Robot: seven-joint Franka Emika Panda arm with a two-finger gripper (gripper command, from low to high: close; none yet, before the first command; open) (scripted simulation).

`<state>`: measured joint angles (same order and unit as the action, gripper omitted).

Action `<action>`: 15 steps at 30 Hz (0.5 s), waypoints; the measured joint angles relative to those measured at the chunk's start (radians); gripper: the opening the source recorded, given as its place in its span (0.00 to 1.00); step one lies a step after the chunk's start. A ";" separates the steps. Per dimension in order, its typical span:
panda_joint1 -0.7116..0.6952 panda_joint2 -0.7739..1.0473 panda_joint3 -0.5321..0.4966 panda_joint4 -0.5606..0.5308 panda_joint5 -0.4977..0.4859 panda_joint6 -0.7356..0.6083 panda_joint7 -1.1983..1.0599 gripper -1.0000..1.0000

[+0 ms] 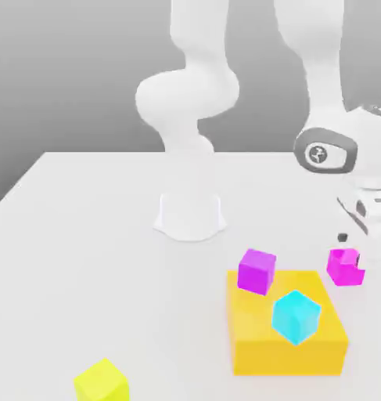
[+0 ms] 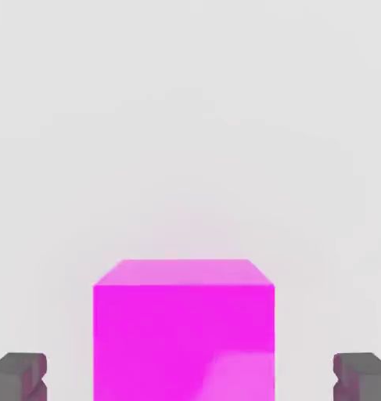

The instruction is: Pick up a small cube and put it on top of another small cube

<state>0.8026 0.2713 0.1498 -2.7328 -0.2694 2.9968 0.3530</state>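
Hovering, my end effector [image 2: 190, 377] spread wide, one finger off each side of magenta cube [image 2: 184, 345]. Cube on counter [image 1: 91, 235], beside yellow block [image 1: 287, 354], exterior view's right. Likely light, stiff; pinch opposite flat faces, mid-height, squarely.

No readable text, labels, brands, numbers or signs.

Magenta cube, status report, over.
Hand open, fingers either side of the magenta cube, gap showing on both sides. Cube not gripped. Orange block nearby, not between hand and cube.
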 joint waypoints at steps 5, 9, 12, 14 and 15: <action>0.016 0.018 -0.019 0.004 -0.015 0.014 0.012 0.00; -0.003 -0.010 0.006 -0.003 0.010 -0.009 -0.008 0.00; -0.048 -0.110 0.075 -0.023 0.115 -0.086 -0.086 0.00; -0.056 -0.183 0.101 -0.037 0.189 -0.143 -0.141 0.00; -0.077 -0.220 0.102 -0.043 0.214 -0.173 -0.174 0.00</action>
<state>0.7257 0.0512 0.2514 -2.7756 -0.0558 2.8236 0.1786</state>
